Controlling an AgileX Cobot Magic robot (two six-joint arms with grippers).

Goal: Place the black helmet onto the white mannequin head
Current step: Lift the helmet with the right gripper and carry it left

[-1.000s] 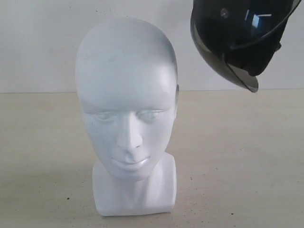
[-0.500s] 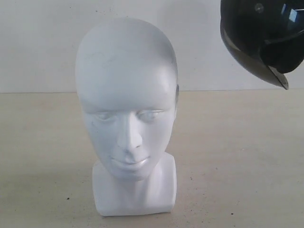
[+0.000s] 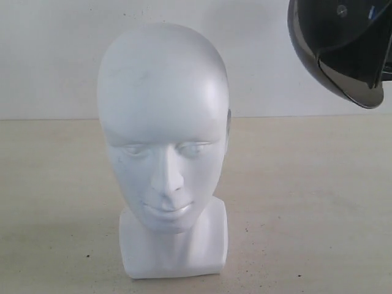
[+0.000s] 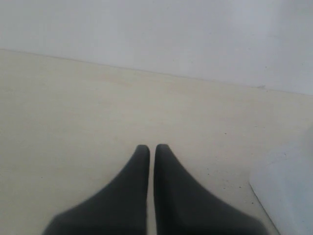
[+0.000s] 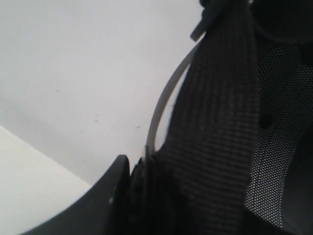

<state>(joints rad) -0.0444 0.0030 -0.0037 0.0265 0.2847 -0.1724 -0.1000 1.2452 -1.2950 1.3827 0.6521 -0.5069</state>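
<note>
Pinching almost together, the jaws of the left gripper (image 4: 152,147) leave only a thin slit with nothing in it, low over the pale surface (image 4: 73,122). A white blocky corner (image 4: 288,196) sits near them. The right gripper (image 5: 128,169) shows one dark finger (image 5: 110,200) with a woven strap (image 5: 215,112) bunched hard against it, so its jaws are clamped on the black helmet (image 3: 334,37); mesh padding (image 5: 279,147) shows along the right side of that view. Seen from outside, the helmet hangs in the air at the upper right, tilted, its smoky visor (image 3: 352,76) lowest. It is well apart from the white mannequin head (image 3: 162,122), which stands upright and bare on the surface, facing the camera.
</note>
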